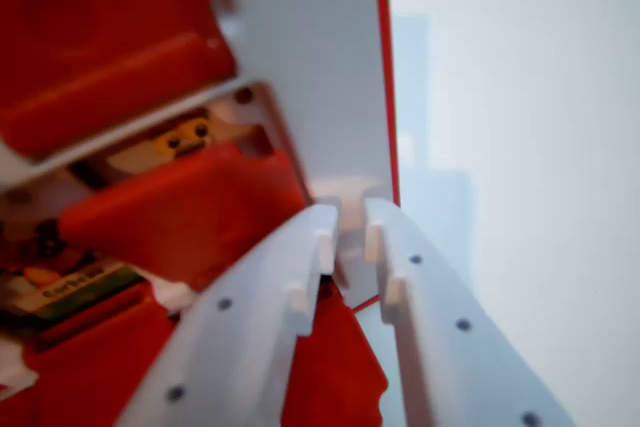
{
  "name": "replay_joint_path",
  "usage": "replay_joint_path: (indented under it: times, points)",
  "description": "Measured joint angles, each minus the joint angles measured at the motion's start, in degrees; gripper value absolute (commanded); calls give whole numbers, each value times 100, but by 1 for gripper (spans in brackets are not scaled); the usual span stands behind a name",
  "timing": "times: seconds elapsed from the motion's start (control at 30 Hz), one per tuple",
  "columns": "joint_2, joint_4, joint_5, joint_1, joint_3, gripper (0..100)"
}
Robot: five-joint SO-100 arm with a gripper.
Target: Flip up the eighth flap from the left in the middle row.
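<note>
judging by the lone wrist view, somewhere mid-task: claw (349,237) brought right up to the board's right-hand edge, tips at the frame's centre, pointing toward 12 o'clock, two white fingers with a narrow gap between them, neither fully spread nor pressed together. seems to be nothing pinched yet, though a small white tab or hinge piece (351,209) of the board sits right at the gap, so contact there cannot be ruled out. cannot tell which flap is the eighth in the middle row, since too little of the board shows to count rows or positions; most likely the red flap (190,215) toward 9 o'clock of the tips, or the one (330,367) partly hidden under the claw toward 6 o'clock. flip itself apparently not yet done: no flap clearly caught between the fingers, but the one at 9 o'clock already partly raised. left to do, as a judgement: hook or nip the flap's edge, swing it upward, release. counted: one claw with two fingers; about four red flaps in view, one (110,42) large at 10 o'clock, one at 9, one (85,367) at 7, one beneath the claw; one white board panel (310,67) with a red edge strip (386,67); two picture cards peeking out, a yellowish one (180,137) and a labelled one (70,289); pale surface (520,147) filling the 3 o'clock side.
</note>
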Motion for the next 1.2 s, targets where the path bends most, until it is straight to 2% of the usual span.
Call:
replay_joint_path:
  times: [0.2,0.57,0.7,0.8,0.93,1.07,1.2]
  points:
    - [-132,79,44,-70,-281,3]
    - [-114,369,53,-62,-272,3]
    - [483,554,193,-70,176,3]
    - [1318,642,281,-132,809,3]
    - [2927,756,343,-378,2215,3]
    - [4957,1116,396,-721,3814,3]
    - [7014,1696,422,-1257,5036,3]
